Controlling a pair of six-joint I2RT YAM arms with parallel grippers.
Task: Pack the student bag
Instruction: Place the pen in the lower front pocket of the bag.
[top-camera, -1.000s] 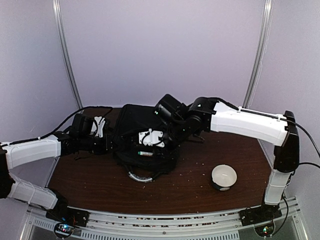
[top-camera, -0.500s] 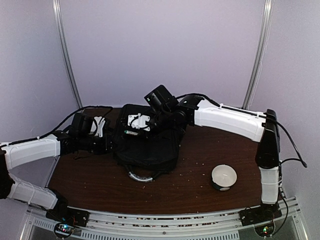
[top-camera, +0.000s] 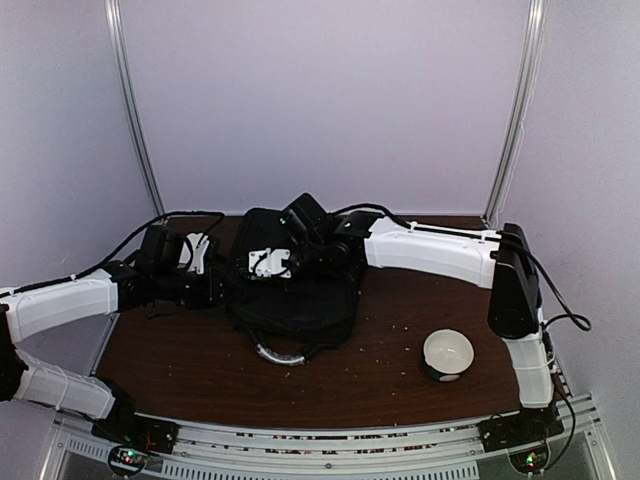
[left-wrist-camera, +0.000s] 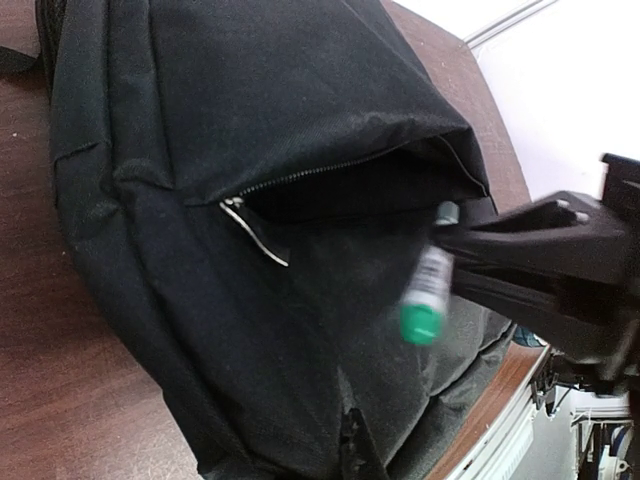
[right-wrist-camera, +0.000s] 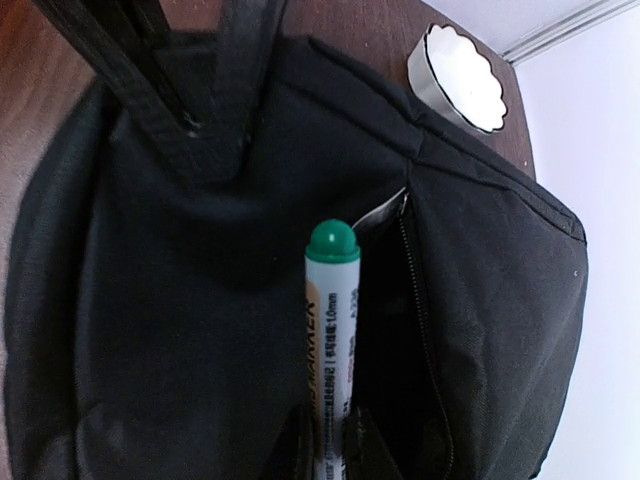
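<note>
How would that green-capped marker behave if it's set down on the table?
Probably rolls: the marker has a round barrel, no clip visible. Likely rigid and light: the right gripper holds it straight by one end.

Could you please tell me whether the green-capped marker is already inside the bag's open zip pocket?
No, the marker is clamped in the right end effector, wholly outside the student bag beside the zip opening.
</note>
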